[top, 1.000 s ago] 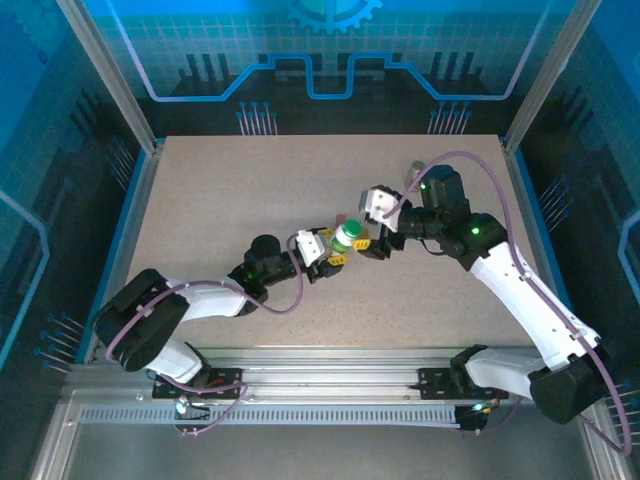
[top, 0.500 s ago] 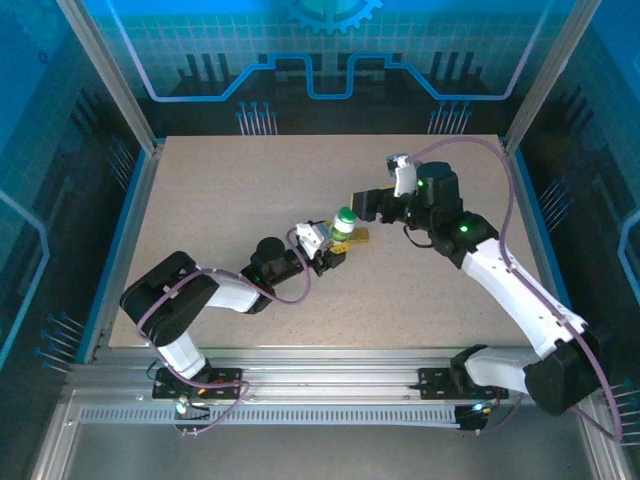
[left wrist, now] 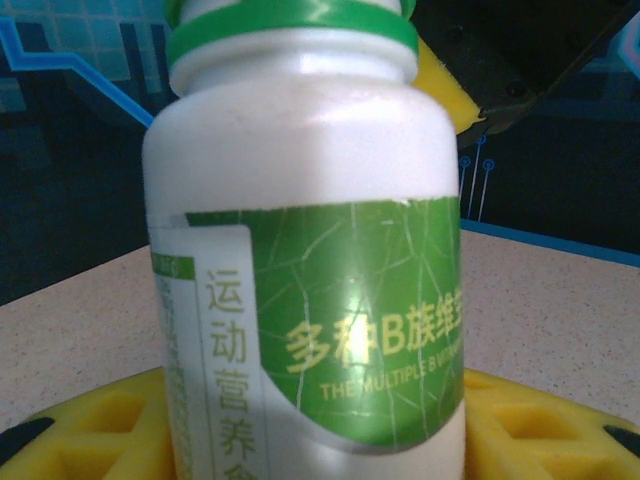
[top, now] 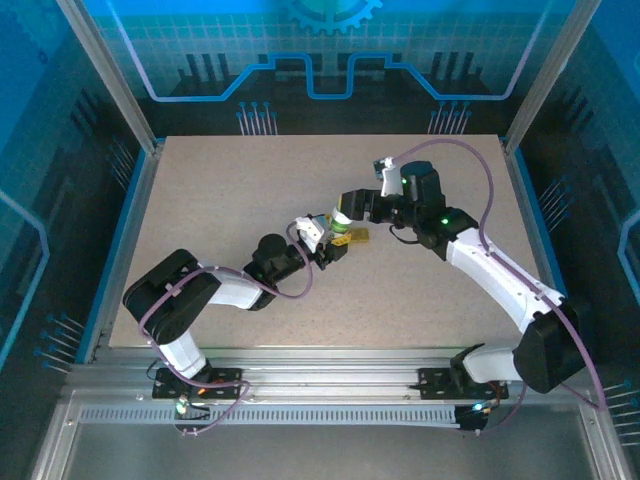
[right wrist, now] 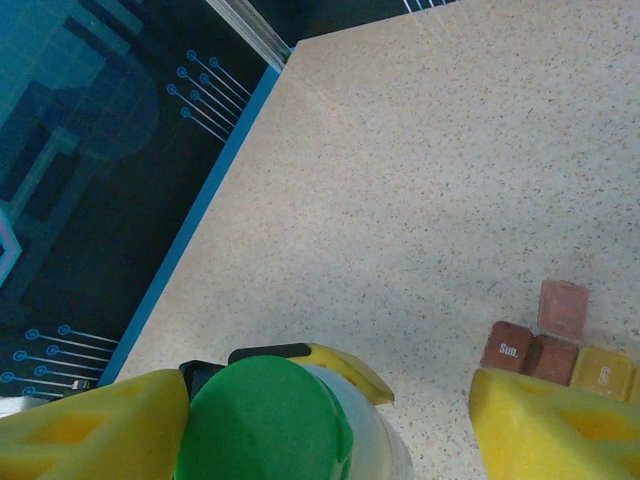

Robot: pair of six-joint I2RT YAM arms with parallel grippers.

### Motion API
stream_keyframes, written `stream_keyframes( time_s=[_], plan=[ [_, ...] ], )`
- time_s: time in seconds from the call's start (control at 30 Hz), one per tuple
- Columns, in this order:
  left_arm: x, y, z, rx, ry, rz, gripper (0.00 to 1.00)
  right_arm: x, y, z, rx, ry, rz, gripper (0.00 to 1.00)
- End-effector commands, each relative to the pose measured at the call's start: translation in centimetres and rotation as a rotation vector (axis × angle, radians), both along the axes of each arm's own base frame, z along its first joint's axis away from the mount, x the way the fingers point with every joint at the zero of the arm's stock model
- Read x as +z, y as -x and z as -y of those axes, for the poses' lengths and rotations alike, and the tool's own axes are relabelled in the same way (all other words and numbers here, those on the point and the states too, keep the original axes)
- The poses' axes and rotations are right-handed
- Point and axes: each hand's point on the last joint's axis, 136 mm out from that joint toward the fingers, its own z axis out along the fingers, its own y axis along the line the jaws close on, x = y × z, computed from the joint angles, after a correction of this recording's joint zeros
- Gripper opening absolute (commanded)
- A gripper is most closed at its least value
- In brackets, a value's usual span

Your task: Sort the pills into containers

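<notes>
A white bottle (left wrist: pixel 300 230) with a green label and a green cap (right wrist: pixel 262 420) stands upright in my left gripper (left wrist: pixel 320 440), which is shut on its lower body, yellow pads on both sides. From above, my left gripper (top: pixel 333 240) holds it at mid-table. My right gripper (right wrist: pixel 320 425) hangs open over the cap: the left finger (right wrist: pixel 90 430) is against the cap, the right finger (right wrist: pixel 550 420) stands well clear. In the top view, my right gripper (top: pixel 346 207) is right above the bottle (top: pixel 340 218). The dark red container (right wrist: pixel 520 350) and the yellow container (right wrist: pixel 603 372) sit side by side on the table. The pills are hidden.
A dark red lid (right wrist: pixel 563 308) stands open behind the small boxes. The speckled table (top: pixel 240 190) ends at a blue-edged left rim (right wrist: pixel 190 240). Metal frame posts and blue walls enclose it.
My right gripper swung left from beside the bottle to above its cap, its jaws narrowing a little. The left gripper kept its hold and shifted the bottle slightly away from the bases.
</notes>
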Motion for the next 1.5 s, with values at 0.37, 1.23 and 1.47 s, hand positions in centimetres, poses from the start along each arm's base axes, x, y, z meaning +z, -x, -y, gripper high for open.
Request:
stream_keyframes(
  time_s=[0.37,1.23,1.47],
  plan=[
    [1.5,-0.6,0.9,0.004,0.017,0.007,0.0,0.0,1.1,-1.9,0.067,0.06,0.019,0.65],
    [0.6,-0.2,1.6,-0.015,-0.007,-0.003,0.0,0.7,1.0,-0.5,0.027,0.067,0.045,0.25],
    [-0.1,-0.2,1.7,-0.015,-0.026,-0.04,0.0,-0.1,0.7,0.9,-0.016,0.173,0.109,0.02]
  ],
)
